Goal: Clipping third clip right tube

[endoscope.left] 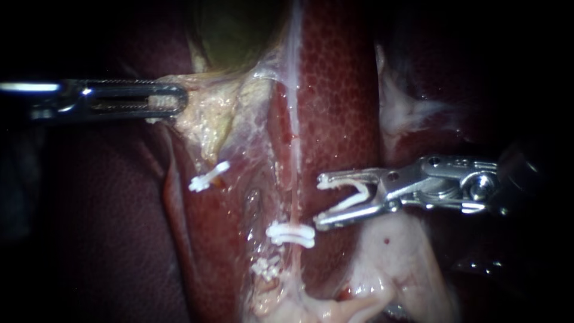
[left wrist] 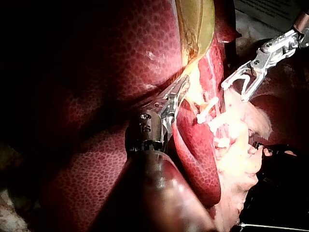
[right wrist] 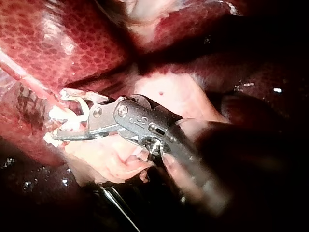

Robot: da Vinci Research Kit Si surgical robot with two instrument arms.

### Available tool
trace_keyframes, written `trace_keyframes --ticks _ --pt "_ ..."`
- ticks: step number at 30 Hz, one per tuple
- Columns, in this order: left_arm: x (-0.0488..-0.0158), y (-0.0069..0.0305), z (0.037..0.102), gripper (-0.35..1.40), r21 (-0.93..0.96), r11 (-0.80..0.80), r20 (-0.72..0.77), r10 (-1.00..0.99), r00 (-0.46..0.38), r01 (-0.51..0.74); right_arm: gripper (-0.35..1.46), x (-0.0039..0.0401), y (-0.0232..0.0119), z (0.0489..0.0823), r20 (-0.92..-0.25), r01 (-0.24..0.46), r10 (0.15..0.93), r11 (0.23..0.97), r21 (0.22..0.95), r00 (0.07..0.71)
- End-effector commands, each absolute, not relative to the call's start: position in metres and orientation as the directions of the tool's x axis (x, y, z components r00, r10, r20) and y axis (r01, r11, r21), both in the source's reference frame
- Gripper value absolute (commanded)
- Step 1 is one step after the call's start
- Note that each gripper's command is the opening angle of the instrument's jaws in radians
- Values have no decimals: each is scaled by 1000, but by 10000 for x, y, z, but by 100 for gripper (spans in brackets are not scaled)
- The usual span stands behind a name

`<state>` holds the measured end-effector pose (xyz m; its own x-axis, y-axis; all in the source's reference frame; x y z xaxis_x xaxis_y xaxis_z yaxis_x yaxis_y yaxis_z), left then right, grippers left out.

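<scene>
One clip is held in the right instrument's claw, spread wide yet clamped on it from both sides. Just beside, at nine o'clock of the claw, the right tube is seen running twelve to six, with placed clips at seven. The left instrument is parked well apart, at ten.

The liver is speckled dark red, gallbladder olive-green, clips white.

The liver — mottled red — carries gallbladder and right tube.
</scene>
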<state>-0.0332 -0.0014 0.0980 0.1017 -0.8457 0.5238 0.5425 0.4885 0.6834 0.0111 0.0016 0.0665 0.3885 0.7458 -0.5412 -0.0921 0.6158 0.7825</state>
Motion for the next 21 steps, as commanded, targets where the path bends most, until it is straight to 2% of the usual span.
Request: trace_keyframes --ticks 1,7,21 --pt "-332 -14 980 -18 683 488 524 -846 101 543 53 113 15 671 -532 -98 752 608 788 390" --pt "-332 -15 979 -18 683 488 524 -846 101 544 53 124 6 691 -495 -124 777 577 807 388" --pt "-332 -15 979 -18 683 488 524 -846 101 544 53 152 -16 707 -449 -109 800 527 843 398"
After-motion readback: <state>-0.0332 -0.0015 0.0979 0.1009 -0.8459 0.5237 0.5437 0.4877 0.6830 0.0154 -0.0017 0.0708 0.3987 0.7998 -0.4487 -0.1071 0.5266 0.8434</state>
